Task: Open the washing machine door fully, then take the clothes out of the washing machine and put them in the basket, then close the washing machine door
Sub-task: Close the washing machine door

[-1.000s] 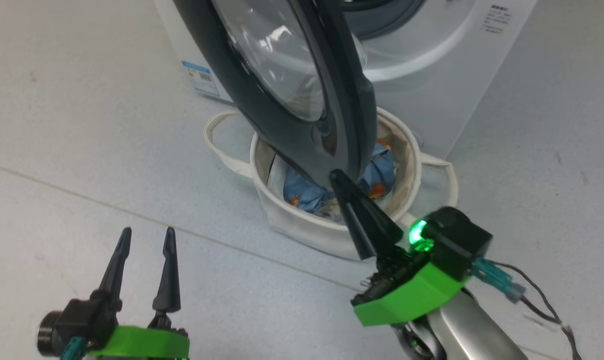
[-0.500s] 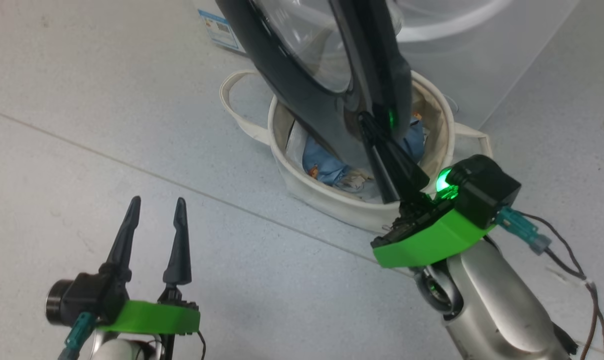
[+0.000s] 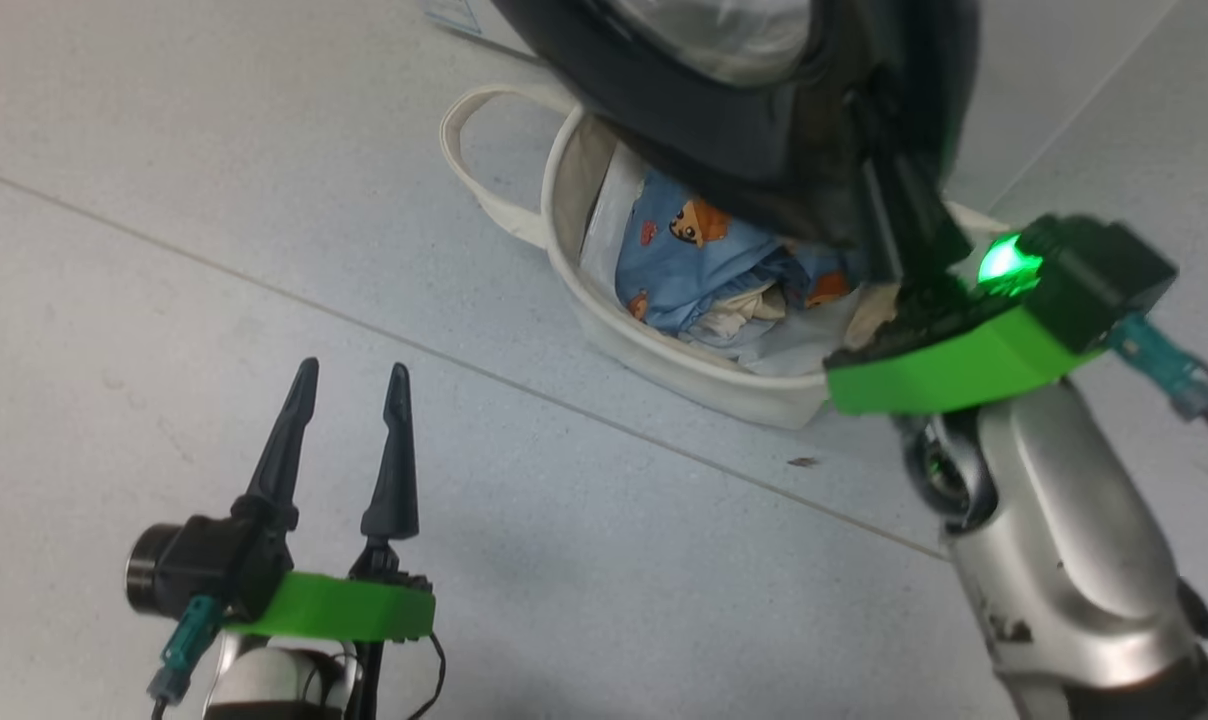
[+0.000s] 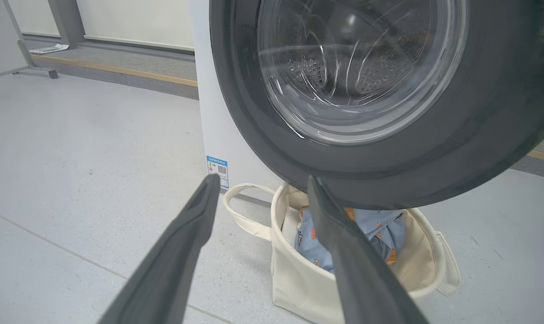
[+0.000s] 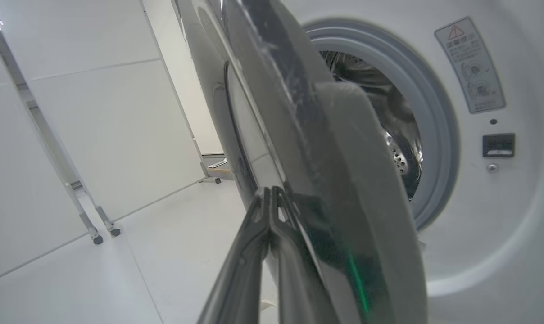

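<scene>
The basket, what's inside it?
Light blue clothes with little orange figures, plus some cream fabric, lie in the basket. The washing machine door hangs over the far side, hiding whatever is there.

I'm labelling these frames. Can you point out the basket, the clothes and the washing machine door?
basket (image 3: pixel 684 365): head view, front outer wall.
clothes (image 3: pixel 679 255): head view, blue printed fabric.
washing machine door (image 4: pixel 389 180): left wrist view, lower black ring.

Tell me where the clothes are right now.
The clothes lie bunched inside the basket on the floor, upper centre of the head view, directly beneath the lower edge of the open washing machine door.
</scene>
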{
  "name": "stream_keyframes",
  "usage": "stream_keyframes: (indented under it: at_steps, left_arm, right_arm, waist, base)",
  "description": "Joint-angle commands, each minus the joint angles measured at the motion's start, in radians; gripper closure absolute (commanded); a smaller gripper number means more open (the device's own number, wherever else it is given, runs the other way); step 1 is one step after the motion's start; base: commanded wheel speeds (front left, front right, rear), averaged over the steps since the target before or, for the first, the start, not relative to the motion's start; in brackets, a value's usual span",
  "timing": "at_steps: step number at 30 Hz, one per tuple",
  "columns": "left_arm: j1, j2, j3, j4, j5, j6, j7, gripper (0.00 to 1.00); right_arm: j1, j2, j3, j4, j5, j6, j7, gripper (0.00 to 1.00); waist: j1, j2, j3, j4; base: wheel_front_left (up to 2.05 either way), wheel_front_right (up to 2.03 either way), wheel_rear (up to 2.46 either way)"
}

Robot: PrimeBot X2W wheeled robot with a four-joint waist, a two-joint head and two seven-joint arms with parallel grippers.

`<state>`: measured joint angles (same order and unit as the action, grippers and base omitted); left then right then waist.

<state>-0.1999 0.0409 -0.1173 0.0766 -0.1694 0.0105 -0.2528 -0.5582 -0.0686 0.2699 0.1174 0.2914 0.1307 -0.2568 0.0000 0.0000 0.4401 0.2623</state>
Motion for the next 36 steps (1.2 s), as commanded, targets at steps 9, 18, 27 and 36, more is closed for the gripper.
stream_keyframes:
  at_steps: [9,18,27,36]
  left_arm:
    - [-0.046,0.009,-0.011,-0.034,-0.020,0.050,-0.009,0.00]
    - [-0.091,0.009,-0.056,-0.039,-0.036,0.074,-0.009,0.00]
    - [-0.124,0.009,-0.076,-0.042,-0.046,0.088,-0.009,0.00]
    - [-0.134,0.009,-0.079,-0.041,-0.043,0.093,-0.009,0.00]
  right_arm:
    - [-0.185,0.018,-0.118,0.001,-0.058,0.000,-0.005,1.00]
    - [-0.323,0.018,-0.260,0.012,-0.076,0.000,-0.005,1.00]
    - [-0.395,0.018,-0.393,-0.014,-0.015,0.000,-0.005,1.00]
    - [-0.410,0.018,-0.387,-0.019,-0.019,0.000,-0.005,1.00]
  waist:
    - [0.0000,0.0000,0.083,0.025]
    - [0.0000,0.0000,0.163,0.040]
    - [0.0000,0.0000,0.206,0.049]
    - [0.0000,0.0000,0.217,0.052]
  base:
    - [0.00,0.00,0.00]
    - [0.00,0.00,0.00]
    - [0.00,0.00,0.00]
    - [0.00,0.00,0.00]
